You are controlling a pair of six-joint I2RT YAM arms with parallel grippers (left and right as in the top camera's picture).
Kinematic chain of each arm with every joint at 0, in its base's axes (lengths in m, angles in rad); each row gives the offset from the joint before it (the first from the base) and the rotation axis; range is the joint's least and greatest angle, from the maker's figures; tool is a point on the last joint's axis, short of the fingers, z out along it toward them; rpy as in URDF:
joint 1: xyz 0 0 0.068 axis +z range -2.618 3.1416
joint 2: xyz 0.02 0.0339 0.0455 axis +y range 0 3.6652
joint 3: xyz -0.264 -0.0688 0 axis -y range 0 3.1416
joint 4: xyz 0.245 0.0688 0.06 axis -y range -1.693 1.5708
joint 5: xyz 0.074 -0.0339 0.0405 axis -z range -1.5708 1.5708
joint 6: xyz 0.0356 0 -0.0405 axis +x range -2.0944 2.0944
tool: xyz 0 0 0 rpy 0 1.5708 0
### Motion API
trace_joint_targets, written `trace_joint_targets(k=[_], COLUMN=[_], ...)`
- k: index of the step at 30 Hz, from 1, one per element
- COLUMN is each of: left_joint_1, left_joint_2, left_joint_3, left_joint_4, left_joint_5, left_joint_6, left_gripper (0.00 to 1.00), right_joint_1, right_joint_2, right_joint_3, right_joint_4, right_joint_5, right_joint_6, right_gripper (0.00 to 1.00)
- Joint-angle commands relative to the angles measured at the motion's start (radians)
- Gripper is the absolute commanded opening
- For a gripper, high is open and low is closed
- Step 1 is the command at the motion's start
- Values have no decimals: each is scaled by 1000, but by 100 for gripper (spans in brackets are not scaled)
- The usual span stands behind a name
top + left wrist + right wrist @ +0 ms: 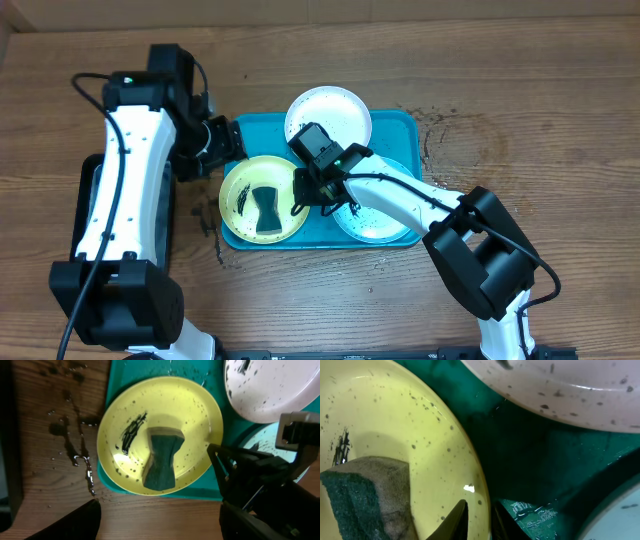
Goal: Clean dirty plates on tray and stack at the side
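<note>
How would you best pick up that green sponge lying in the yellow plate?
Probably the sponge across its narrow waist, from straight above: it lies flat in the yellow plate, and its hourglass shape pinches in at the middle.

The yellow-green round plastic plate point(165, 405) is smooth and glossy, with wet highlights. The dark green sponge point(161, 460) looks rough, fibrous and matt. The turquoise rectangular plastic tray point(145, 370) shines wetly. The white round plastic plate point(270, 390) is smooth. The brown wooden table point(40, 470) shows matt grain.
</note>
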Motion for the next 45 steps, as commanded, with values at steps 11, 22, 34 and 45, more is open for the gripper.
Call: trace_joint_targets(k=[11, 22, 34, 45], left_joint_1=[-19, -33, -101, -106], left_joint_2=[8, 8, 8, 10], left_joint_3=[-100, -169, -272, -306], left_joint_4=[38, 76, 169, 254], left_joint_5=[-2, 73, 127, 95], left_joint_6=[26, 68, 63, 36], left_gripper=[59, 52, 53, 50], right_joint_1=[1, 1, 0, -3], right_joint_2=[14, 14, 14, 14], right_joint_3=[-10, -10, -36, -36], right_joint_4=[7, 1, 9, -8], right_joint_5=[46, 80, 78, 76], right_joint_6=[5, 30, 31, 31], right_gripper=[17, 9, 11, 6])
